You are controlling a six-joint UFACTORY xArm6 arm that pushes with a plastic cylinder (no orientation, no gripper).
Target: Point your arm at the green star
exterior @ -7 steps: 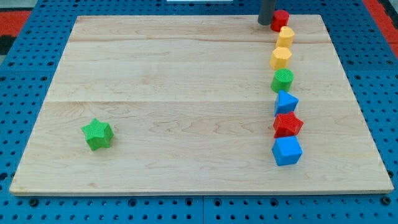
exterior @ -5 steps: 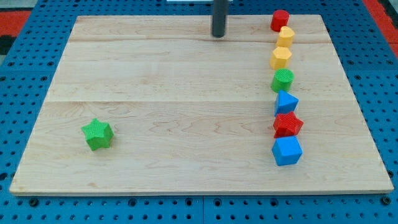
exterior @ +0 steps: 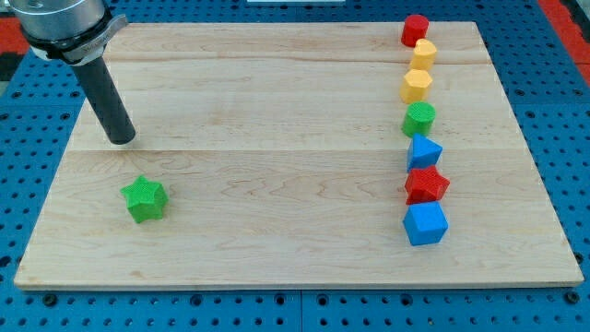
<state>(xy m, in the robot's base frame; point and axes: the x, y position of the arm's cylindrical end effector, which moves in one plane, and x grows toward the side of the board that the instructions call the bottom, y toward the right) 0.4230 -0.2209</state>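
Note:
The green star (exterior: 145, 199) lies on the wooden board (exterior: 277, 138) near the view's lower left. My tip (exterior: 122, 139) rests on the board just above the star and slightly to its left, a short gap apart from it. The dark rod slants up toward the view's top left corner.
A column of blocks runs down the view's right side: red cylinder (exterior: 415, 29), yellow block (exterior: 423, 53), yellow hexagon (exterior: 416, 86), green cylinder (exterior: 418, 119), blue block (exterior: 424, 151), red star (exterior: 426, 185), blue cube (exterior: 425, 223). A blue pegboard surrounds the board.
My tip has swept from the view's top right, beside the red cylinder, across the top of the board to the left, close above the green star. No block has moved.

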